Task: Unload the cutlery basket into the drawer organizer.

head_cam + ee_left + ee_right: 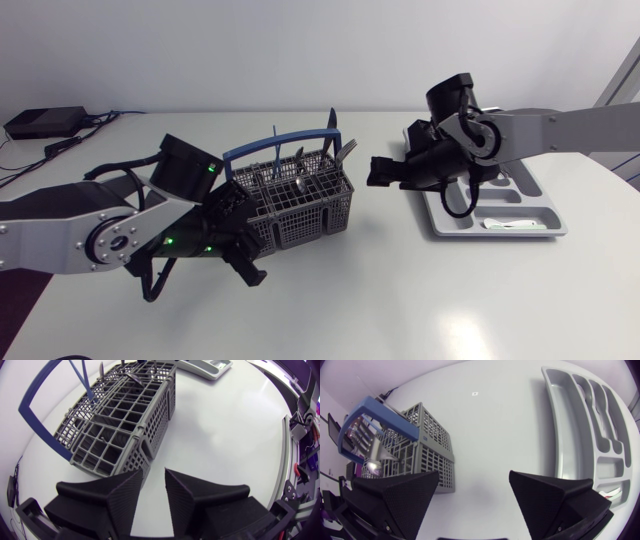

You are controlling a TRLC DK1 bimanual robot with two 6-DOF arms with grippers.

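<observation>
The grey cutlery basket (pixel 295 205) with a blue handle (pixel 275 140) stands mid-table and holds several pieces of cutlery (pixel 300 180). My left gripper (pixel 240 240) sits at its near left corner. In the left wrist view the left gripper (pixel 154 472) is open by a narrow gap with nothing between its fingers, and the basket (pixel 120 420) corner is just ahead of one fingertip. My right gripper (pixel 380 172) hangs wide open between the basket and the grey drawer organizer (pixel 545 215). Ahead of the right gripper (pixel 474 475) is bare table, with the basket (pixel 432 445) on one side and the organizer (pixel 570 425) on the other.
A small white item (pixel 515 225) lies in the organizer's front compartment. A black box (pixel 40 122) with cables sits at the table's far left back corner. Bare table stretches in front of the basket and organizer.
</observation>
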